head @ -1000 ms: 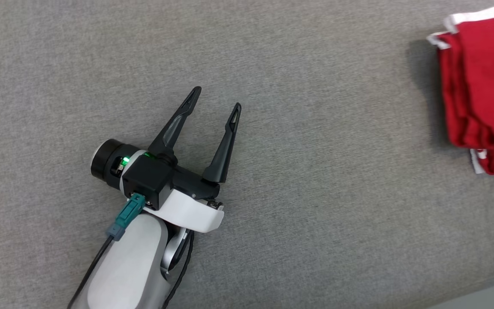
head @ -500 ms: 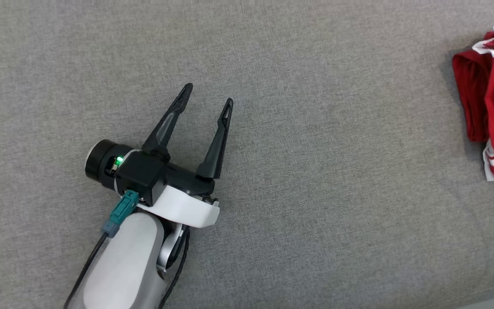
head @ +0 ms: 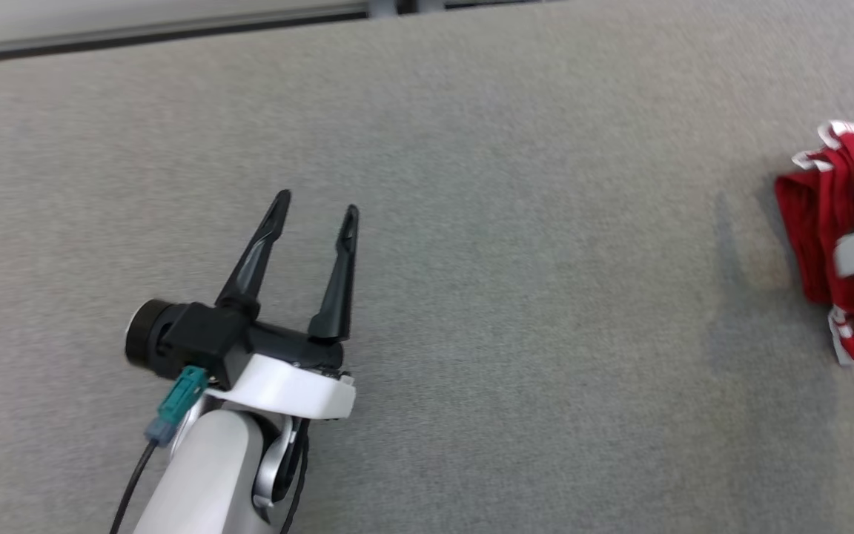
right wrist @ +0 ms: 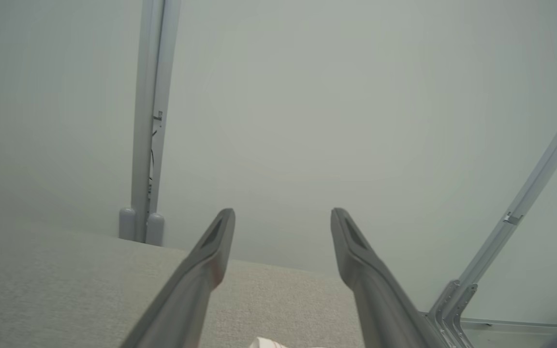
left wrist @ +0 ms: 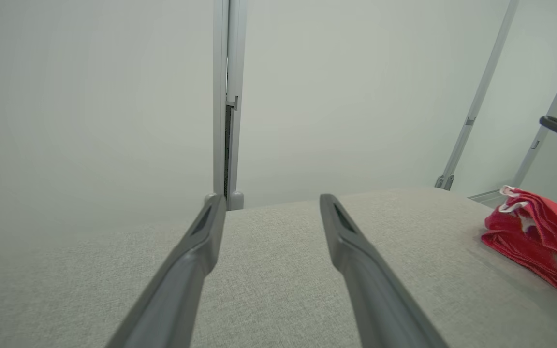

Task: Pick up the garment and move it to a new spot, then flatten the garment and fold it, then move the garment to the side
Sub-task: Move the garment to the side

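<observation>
The left tool was pictured with its two long dark fingers spread wide and nothing held, above the grey woven tabletop. The right tool was likewise spread and empty. The folded red garment, trimmed in white, was seen on the tabletop beneath the right tool, well apart from the left.

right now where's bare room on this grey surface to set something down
Widest bare stretch of the grey surface: between the left hand and the red garment. Also bare beyond that hand, up to its far edge. Crowded at the right, where the right hand hangs over the garment.
</observation>
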